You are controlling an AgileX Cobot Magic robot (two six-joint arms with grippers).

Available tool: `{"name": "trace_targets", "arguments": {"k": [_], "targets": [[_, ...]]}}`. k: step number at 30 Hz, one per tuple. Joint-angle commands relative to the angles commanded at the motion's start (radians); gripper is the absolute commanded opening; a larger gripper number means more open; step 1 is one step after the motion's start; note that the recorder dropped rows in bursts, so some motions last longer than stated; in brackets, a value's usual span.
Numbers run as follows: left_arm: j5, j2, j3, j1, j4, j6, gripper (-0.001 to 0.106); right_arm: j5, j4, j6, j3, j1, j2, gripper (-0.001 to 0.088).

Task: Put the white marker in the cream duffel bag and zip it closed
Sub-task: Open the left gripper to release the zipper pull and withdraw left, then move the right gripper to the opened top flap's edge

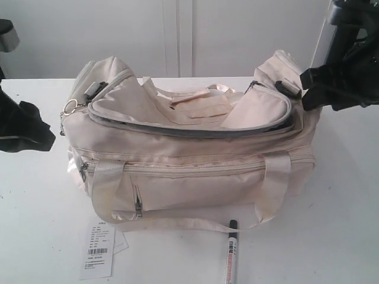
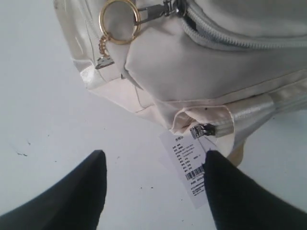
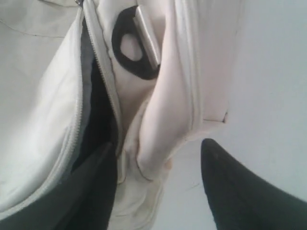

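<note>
While white marker lies on table before cream duffel bag, both pincers stand released: left gripper over paper tag, right gripper astride bag's end, seemingly untouching. Risk: unheld flap sags shut, blocking insertion.

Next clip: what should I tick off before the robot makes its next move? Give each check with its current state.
1. White marker in plain view on the table in front of the cream duffel bag: ok.
2. Top zipper parted for the drop-in: ok, a grey gap runs along the flap.
3. Left gripper open and empty: ok.
4. Right gripper clear of the bag: not ok. It is open, but the bag's end fabric sits between its fingers.
5. Marker free of the strap handle: cannot tell, since its capped end lies right at the strap.
</note>
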Motion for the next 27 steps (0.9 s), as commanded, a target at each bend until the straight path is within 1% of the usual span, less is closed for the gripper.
{"name": "trace_targets", "arguments": {"k": [2,5,9,11,12,15,18,21,22,24,25,27], "targets": [[0.005,0.011,0.006,0.032,-0.043,-0.011,0.062,0.022,-0.004,0.0,0.0,0.0,-0.021,0.051],[-0.006,0.019,0.006,0.097,-0.188,-0.004,0.061,0.039,0.015,-0.042,0.0,0.0,-0.063,0.051],[-0.024,0.021,0.006,0.177,-0.432,0.048,0.061,0.053,0.15,-0.162,0.0,0.002,-0.115,0.0509],[-0.023,0.026,0.011,0.198,-0.499,0.048,0.061,0.074,0.248,-0.265,0.0,0.023,-0.132,0.0508],[-0.027,0.028,0.021,0.206,-0.521,0.048,0.061,0.082,0.278,-0.311,0.0,0.034,-0.136,0.0508],[-0.075,0.028,0.076,0.209,-0.553,0.016,0.061,0.097,0.306,-0.383,0.004,0.092,-0.14,0.0508],[-0.149,0.028,0.142,0.209,-0.597,0.015,0.061,0.106,0.318,-0.46,0.004,0.149,-0.138,0.0508],[-0.222,0.028,0.188,0.209,-0.65,0.052,0.061,0.106,0.352,-0.602,0.004,0.209,-0.138,0.051],[-0.245,0.028,0.198,0.209,-0.672,0.071,0.061,0.103,0.37,-0.663,0.004,0.234,-0.136,0.051],[-0.278,0.028,0.208,0.209,-0.704,0.081,0.061,0.084,0.392,-0.739,0.004,0.271,-0.133,0.051],[-0.295,0.028,0.211,0.209,-0.719,0.093,0.061,0.066,0.4,-0.762,0.004,0.291,-0.131,0.051],[-0.317,0.03,0.211,0.209,-0.729,0.14,0.061,0.014,0.403,-0.764,0.004,0.326,-0.125,0.051]]}}
